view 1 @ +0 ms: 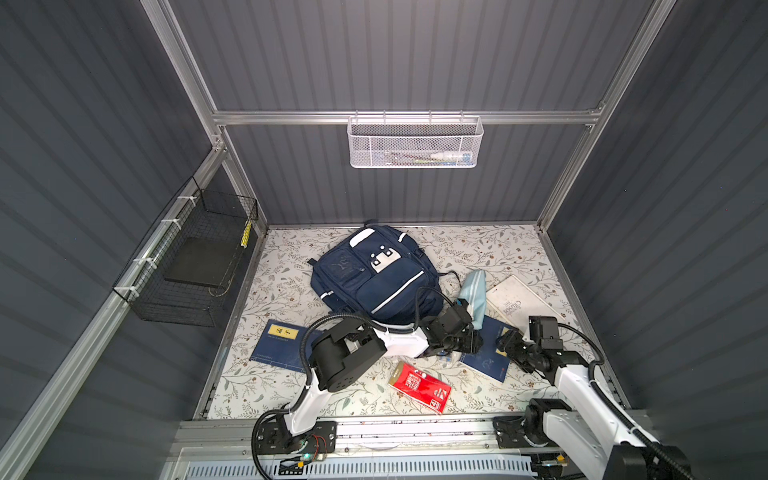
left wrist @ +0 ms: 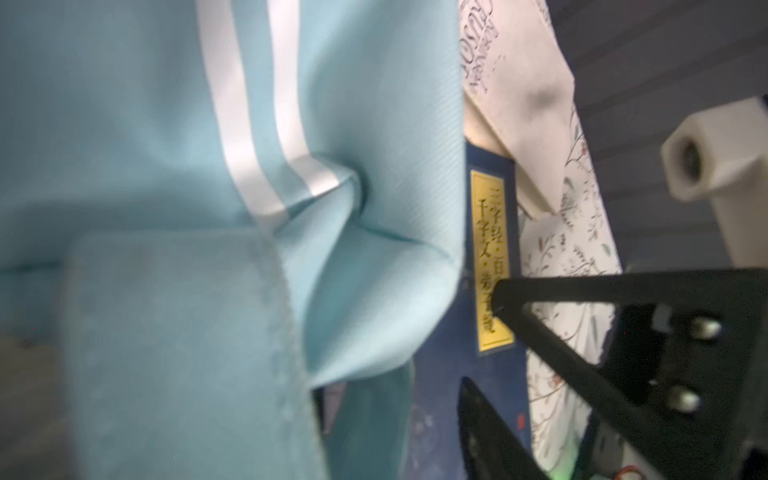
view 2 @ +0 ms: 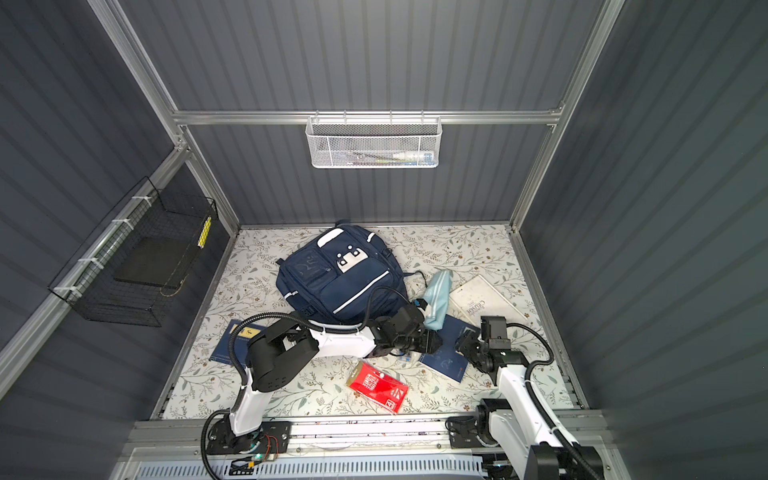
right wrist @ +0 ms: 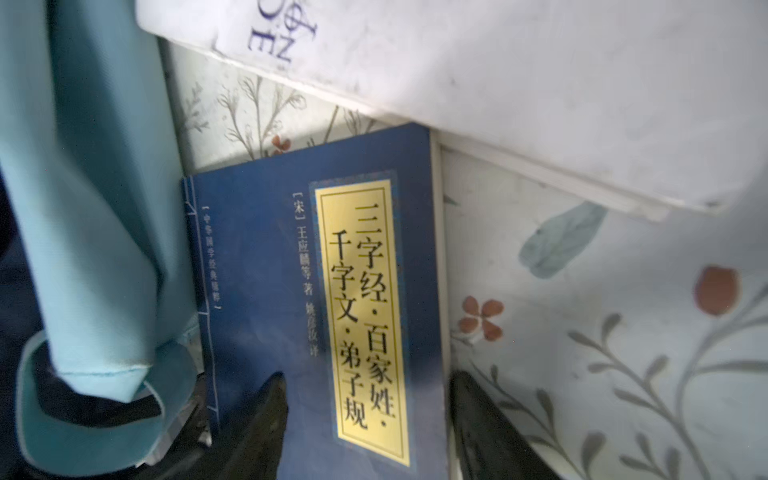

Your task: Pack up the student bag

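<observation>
Taking the floral-patterned table (view 1: pixel 266 399) as the clock face, a flat dark-blue paperback with a yellow title label (view 1: pixel 277 344) lies at 8 o'clock. The student bag (view 1: pixel 374 274), a large navy fabric backpack with white stripes and a white dotted patch, lies front-up toward 12 o'clock, near the back wall. No pocket looks open from above.

The bag will probably handle soft and floppy. It should sag wherever it is lifted, and it looks light while it holds so little. A flat panel would slip and bunch in a grip. The better hold is a stitched edge near its top, with one arm keeping the mouth apart while the other feeds things in.

At 6 o'clock sits a red plastic packet with white print (view 1: pixel 419 387). The left end effector (view 1: pixel 469 338) reaches across to the near end of a small light-blue fabric pencil pouch with white stripes (view 1: pixel 476 291). Cloth hides one finger, so I cannot tell whether it pinches the pouch. Beneath lies a second dark-blue book with a yellow label (right wrist: pixel 266 266). The right end effector (right wrist: pixel 370 382) hovers spread, with the book's edge between its fingers. At 3 o'clock rests a white paperback book (view 1: pixel 517 297).
</observation>
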You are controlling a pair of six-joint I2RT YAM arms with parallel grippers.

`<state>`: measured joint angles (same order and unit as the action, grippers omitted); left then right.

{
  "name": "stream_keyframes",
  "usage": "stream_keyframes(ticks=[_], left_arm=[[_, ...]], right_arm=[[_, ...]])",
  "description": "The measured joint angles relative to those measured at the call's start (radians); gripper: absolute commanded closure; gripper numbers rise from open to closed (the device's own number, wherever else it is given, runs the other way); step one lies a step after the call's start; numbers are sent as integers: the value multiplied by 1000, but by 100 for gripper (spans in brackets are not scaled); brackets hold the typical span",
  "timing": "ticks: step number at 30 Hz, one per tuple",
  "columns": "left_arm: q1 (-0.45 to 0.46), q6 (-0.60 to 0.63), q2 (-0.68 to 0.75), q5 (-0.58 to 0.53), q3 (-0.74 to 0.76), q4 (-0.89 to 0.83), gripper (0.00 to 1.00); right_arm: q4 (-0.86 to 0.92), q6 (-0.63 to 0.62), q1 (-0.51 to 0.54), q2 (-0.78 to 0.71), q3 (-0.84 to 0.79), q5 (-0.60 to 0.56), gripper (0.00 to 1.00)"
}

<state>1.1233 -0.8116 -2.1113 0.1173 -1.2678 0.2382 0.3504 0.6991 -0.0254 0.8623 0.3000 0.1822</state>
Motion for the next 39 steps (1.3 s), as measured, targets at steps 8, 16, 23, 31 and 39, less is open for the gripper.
stream_keyframes(ticks=[8, 16, 23, 31, 39], left_arm=[[-13, -43, 6, 26, 67, 126, 53], [-29, -83, 2, 33, 68, 145, 57], [-27, -84, 2, 34, 66, 133, 54], [-3, -64, 2, 11, -7, -9, 50], [22, -57, 2, -6, -41, -80, 44]], right_arm=[[-29, -15, -35, -11, -24, 12, 63], [-59, -33, -48, -27, -41, -3, 100], [-43, -29, -49, -171, -48, 43, 100], [-10, -9, -40, -52, -10, 77, 42], [13, -3, -34, 31, 20, 67, 37]])
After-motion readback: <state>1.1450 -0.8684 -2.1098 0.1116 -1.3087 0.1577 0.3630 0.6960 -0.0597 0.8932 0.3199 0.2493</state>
